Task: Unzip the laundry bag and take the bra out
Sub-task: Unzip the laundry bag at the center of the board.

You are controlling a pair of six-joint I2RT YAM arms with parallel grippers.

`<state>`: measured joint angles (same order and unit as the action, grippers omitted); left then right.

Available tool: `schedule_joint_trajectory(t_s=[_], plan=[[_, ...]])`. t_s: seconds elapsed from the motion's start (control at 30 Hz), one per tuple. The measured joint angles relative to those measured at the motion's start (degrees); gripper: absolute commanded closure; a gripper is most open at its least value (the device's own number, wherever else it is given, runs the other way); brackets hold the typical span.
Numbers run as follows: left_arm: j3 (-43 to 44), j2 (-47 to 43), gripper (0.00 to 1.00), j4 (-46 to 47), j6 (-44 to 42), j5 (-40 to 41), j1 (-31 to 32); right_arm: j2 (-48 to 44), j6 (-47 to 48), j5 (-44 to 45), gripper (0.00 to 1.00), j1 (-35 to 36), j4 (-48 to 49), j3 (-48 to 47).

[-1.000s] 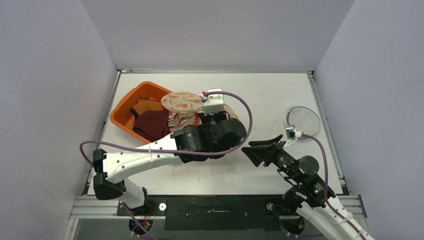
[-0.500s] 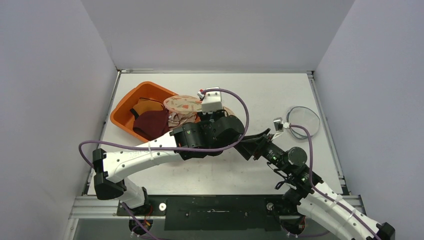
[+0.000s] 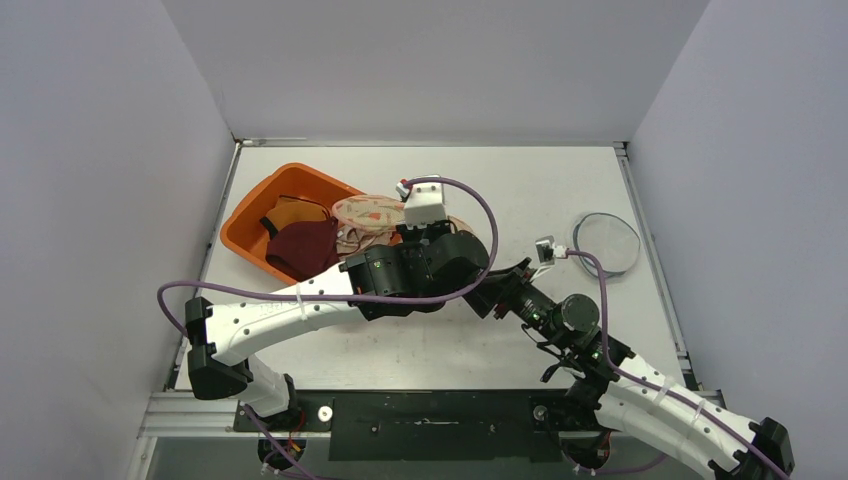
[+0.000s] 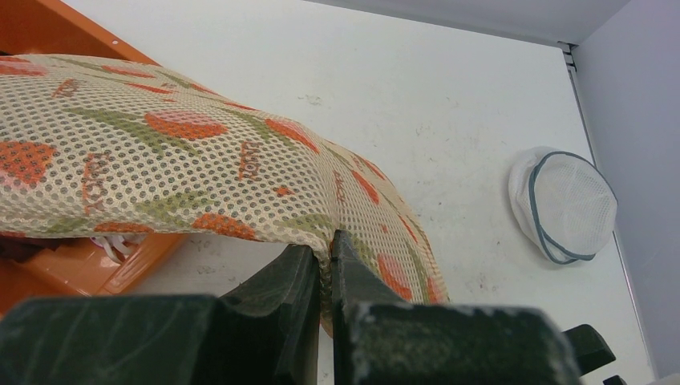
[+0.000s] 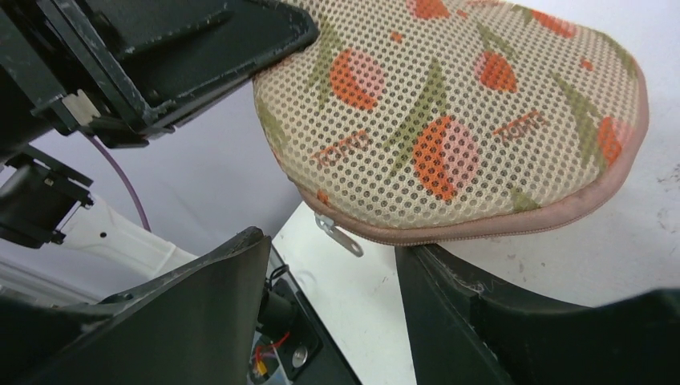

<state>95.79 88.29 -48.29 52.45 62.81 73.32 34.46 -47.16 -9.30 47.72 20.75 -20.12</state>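
White table (image 3: 520,190); left claw (image 4: 325,255) clamps laundry bag (image 4: 160,160), right claw (image 5: 329,261) apart at zipper pull (image 5: 340,237); orange bin (image 3: 250,228) beside.

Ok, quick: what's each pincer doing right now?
Left pincer: shut on the laundry bag.
Right pincer: open, zipper pull between its fingers, not gripped.

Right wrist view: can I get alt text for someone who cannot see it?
The right gripper is open, its two dark fingers framing the metal zipper pull that hangs from the pink-edged seam of a flower-print mesh laundry bag. The left gripper holds the bag's upper left edge.
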Motion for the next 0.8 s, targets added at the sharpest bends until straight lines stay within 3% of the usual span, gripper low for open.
schedule_joint_trajectory(t_s=[0.2,0.53,0.8], plan=[[0.0,-0.3,1.0,0.0,0.2,-0.1,0.0,0.4,0.1,3.1,0.42,0.4,2.3,0.0],[0.0,-1.2,1.0,0.0,0.5,-0.2,0.0,2.4,0.1,5.4,0.54,1.1,4.2,0.0],[0.0,-1.5,1.0,0.1,0.5,-0.2,0.0,2.3,-0.3,6.1,0.58,1.1,6.3,0.5]])
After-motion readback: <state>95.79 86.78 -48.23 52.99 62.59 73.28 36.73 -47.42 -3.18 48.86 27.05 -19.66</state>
